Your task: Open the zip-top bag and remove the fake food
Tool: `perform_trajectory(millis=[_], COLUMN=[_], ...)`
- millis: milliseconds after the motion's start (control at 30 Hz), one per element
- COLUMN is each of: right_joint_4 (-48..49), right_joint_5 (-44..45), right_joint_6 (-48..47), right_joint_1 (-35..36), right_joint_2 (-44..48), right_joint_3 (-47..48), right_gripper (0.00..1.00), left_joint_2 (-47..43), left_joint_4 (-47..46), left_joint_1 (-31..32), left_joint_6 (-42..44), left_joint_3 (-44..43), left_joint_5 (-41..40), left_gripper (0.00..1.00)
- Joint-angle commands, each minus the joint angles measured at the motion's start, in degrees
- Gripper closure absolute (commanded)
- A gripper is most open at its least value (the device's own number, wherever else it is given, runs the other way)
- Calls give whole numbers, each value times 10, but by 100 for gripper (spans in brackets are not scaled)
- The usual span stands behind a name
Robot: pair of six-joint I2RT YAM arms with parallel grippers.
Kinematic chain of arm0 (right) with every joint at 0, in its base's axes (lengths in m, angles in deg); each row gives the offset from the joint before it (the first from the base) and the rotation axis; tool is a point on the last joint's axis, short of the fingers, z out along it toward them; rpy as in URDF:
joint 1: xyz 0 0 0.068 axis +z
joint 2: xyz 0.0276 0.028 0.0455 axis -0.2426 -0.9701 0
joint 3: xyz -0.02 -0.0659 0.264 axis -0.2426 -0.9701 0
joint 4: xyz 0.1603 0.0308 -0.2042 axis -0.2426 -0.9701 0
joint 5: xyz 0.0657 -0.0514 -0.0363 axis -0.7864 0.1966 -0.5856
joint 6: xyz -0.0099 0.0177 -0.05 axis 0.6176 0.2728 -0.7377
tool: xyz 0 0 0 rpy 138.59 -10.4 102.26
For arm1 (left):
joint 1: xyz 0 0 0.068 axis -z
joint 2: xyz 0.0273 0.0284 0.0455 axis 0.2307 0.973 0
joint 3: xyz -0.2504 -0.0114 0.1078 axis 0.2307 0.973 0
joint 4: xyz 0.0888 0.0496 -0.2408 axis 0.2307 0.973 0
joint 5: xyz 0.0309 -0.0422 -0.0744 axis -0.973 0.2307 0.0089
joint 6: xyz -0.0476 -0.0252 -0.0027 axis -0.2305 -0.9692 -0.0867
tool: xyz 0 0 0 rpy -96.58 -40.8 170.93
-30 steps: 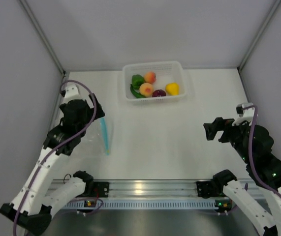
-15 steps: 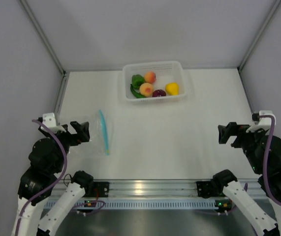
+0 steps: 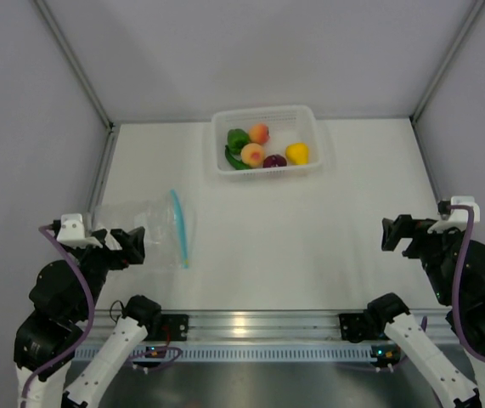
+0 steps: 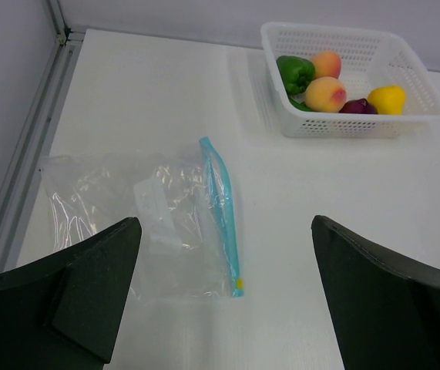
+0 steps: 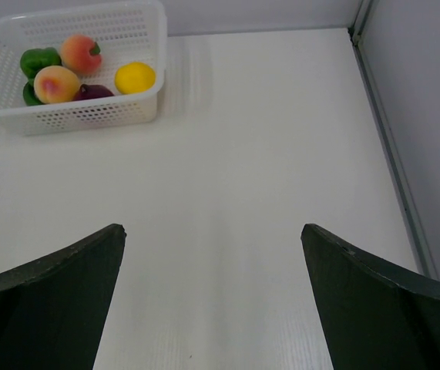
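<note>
The bag [image 4: 139,220] lies flat, apparently empty; the food [image 3: 263,153] sits in the basket [image 3: 263,114]. The left hand [image 3: 130,244] and right hand [image 3: 397,234] gape empty: park both clear, touching nothing.

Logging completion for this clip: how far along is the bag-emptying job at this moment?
Done, it seems: the clear soft plastic zip-top bag lies flat on the table with no food visible inside, and the glossy plastic fruits and vegetables sit in the white mesh basket. In hand: nothing; the left gripper and right gripper are open and empty. Left: apparently nothing.
</note>
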Motion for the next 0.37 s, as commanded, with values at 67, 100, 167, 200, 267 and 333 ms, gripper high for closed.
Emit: perform_trajectory(millis=[67,100,167,200,267,333], right_joint_4=[6,9,10,10,12,16], right_joint_5=[6,3,-3,-3,-7,-8], right_joint_6=[-3,-2,-3,-3,-4,-3], right_joint_1=[-4,-4,-4,-4,-4,-4], right_joint_2=[-7,-7,-12,-15,-19,-19], right_joint_3=[-3,-4,-5,-5,-4,-2], right_gripper=[1,1,0,0,1,0], left_joint_2=[-2,-2,-1,-4,-4,-5], left_joint_4=[8,8,9,8,8,8], left_joint_1=[-1,-1,-1,-1,-2,-1], left_joint_6=[9,9,9,9,8,8], left_joint_3=[-7,-7,-6,-7,-7,-7], left_joint_5=[-3,-3,-5,-5,-11,-13], left_gripper=[2,2,2,2,2,2])
